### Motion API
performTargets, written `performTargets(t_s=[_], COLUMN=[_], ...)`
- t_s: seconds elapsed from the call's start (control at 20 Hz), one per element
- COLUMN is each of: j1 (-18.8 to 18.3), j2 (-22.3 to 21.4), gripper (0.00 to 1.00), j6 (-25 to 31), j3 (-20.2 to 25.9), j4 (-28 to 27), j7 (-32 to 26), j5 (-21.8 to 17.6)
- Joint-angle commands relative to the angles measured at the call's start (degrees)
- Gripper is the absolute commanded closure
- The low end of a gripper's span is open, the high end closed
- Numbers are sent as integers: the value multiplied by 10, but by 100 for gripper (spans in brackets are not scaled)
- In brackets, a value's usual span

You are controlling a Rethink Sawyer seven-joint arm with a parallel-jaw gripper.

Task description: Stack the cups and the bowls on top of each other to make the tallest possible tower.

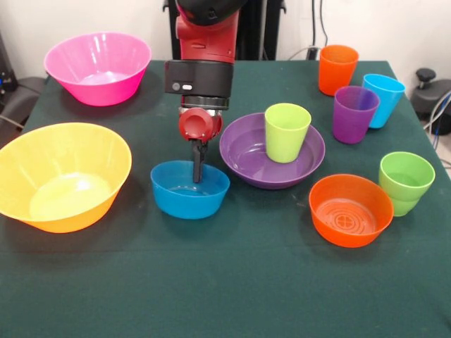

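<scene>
A dark green tabletop holds bright plastic bowls and cups. A red and black robot arm comes down from the top, just left of centre. Its gripper reaches into a small blue bowl standing near the middle; the dark fingers look pressed together over the bowl's far rim, though whether they pinch the wall cannot be told.

Just right of the blue bowl, almost touching it, sits a wide shallow purple bowl with a lime-yellow cup standing upright inside it, towards its right side. That is the only stacking so far.

At far left is a big yellow-orange bowl; behind it, a big pink bowl. To the right front lies a small orange bowl, with a green cup just beside it. Further back on the right stand 3 upright cups: orange, purple and light blue, the last 2 close together.
</scene>
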Motion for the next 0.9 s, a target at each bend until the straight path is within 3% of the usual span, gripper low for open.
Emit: performTargets(t_s=[0.05,0.65,0.9], j1=[-8,-8,4], j2=[-2,-53,-105], gripper=[100,100,100], j6=[-42,-50,-38], j3=[33,5,1], j4=[34,83,102], j7=[-117,-58,26], j5=[40,-21,-105])
